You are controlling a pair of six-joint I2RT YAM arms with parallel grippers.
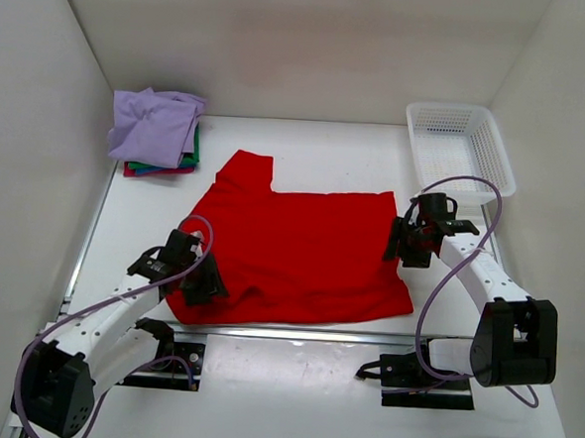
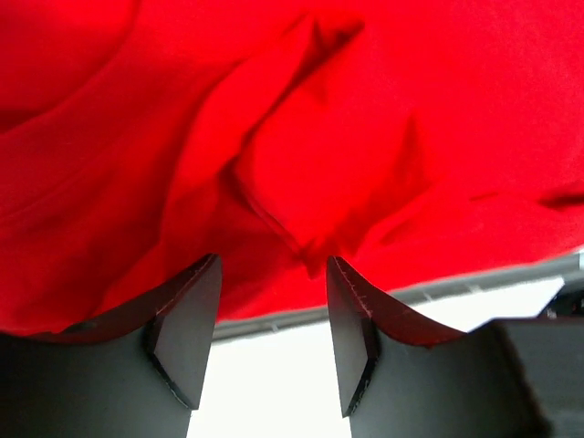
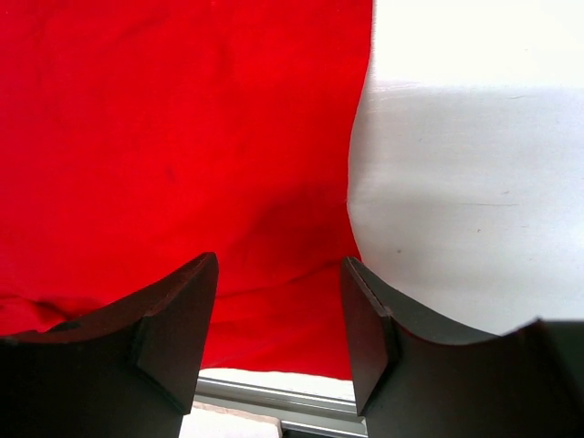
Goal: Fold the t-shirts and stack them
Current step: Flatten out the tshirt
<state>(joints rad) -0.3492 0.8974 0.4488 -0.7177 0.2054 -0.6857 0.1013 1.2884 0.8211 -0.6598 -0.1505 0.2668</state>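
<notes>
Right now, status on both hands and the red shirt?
Left hand open at near-left corner of red t-shirt; right hand open at its right edge. Shirt spread on table. Folded stack, basket clear.

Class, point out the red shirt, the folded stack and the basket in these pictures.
red shirt (image 1: 310, 255), top view, middle of its body.
folded stack (image 1: 157, 126), top view, its pale top layer.
basket (image 1: 448, 108), top view, its far rim.

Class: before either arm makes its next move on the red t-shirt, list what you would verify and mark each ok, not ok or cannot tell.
1. Left gripper open: ok, jaws apart at the red t-shirt's near-left corner.
2. Right gripper open: ok, jaws apart at its right edge.
3. Shirt flat: not ok, rumpled by the left gripper.
4. Fingers touching cloth: cannot tell.
5. Folded stack apart from the shirt: ok.
</notes>
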